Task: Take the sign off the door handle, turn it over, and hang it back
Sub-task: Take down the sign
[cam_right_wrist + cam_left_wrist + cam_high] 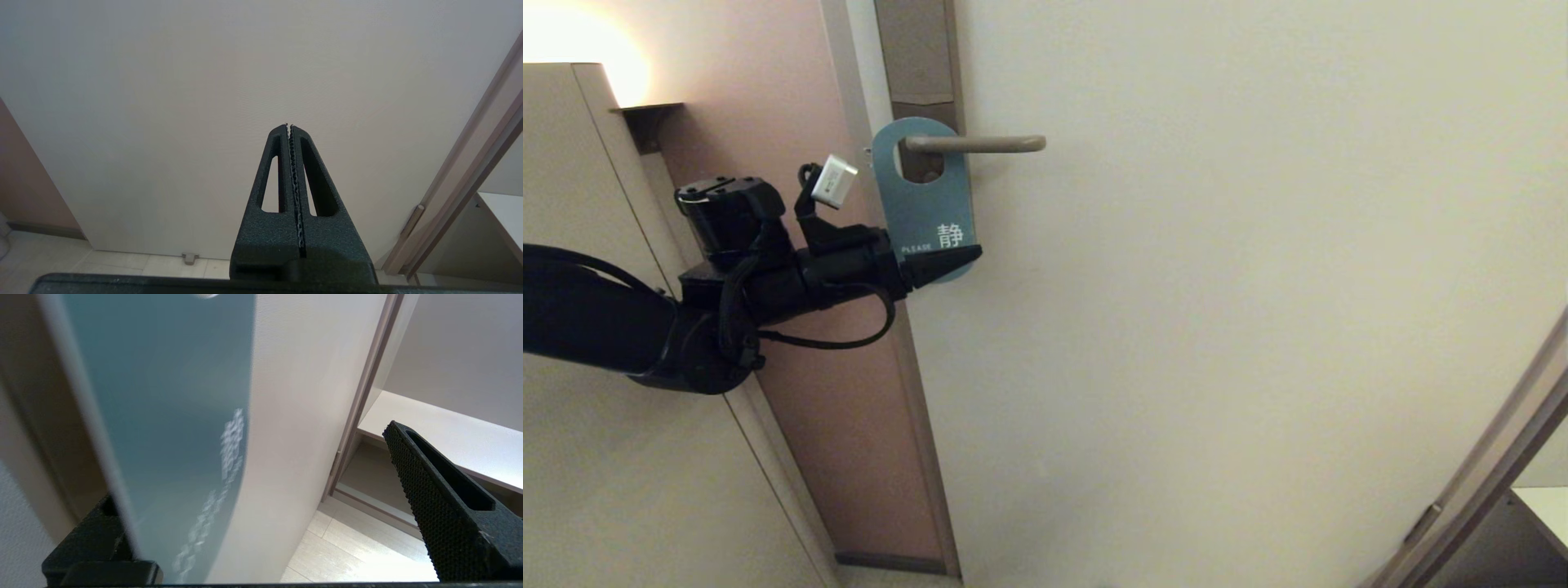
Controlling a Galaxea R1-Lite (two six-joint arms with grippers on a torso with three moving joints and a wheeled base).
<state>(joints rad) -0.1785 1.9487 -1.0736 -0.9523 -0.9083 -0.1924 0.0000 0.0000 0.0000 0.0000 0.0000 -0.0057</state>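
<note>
The teal-blue sign (923, 200), white print facing me, hangs by its hole on the bronze-grey door handle (992, 144). My left gripper (947, 260) is at the sign's lower end. In the left wrist view the sign (163, 416) stands between the gripper's (251, 465) wide-apart fingers (429, 490), close against the far one, so the gripper is open around it. My right gripper (289, 126) is shut and empty, low before the door, out of the head view.
The brown backplate (919, 49) runs up behind the handle on the white door (1217, 286). A pink wall strip (849, 408) and a cabinet (572, 457) stand to the left. A frame and shelf (1543, 498) are at lower right.
</note>
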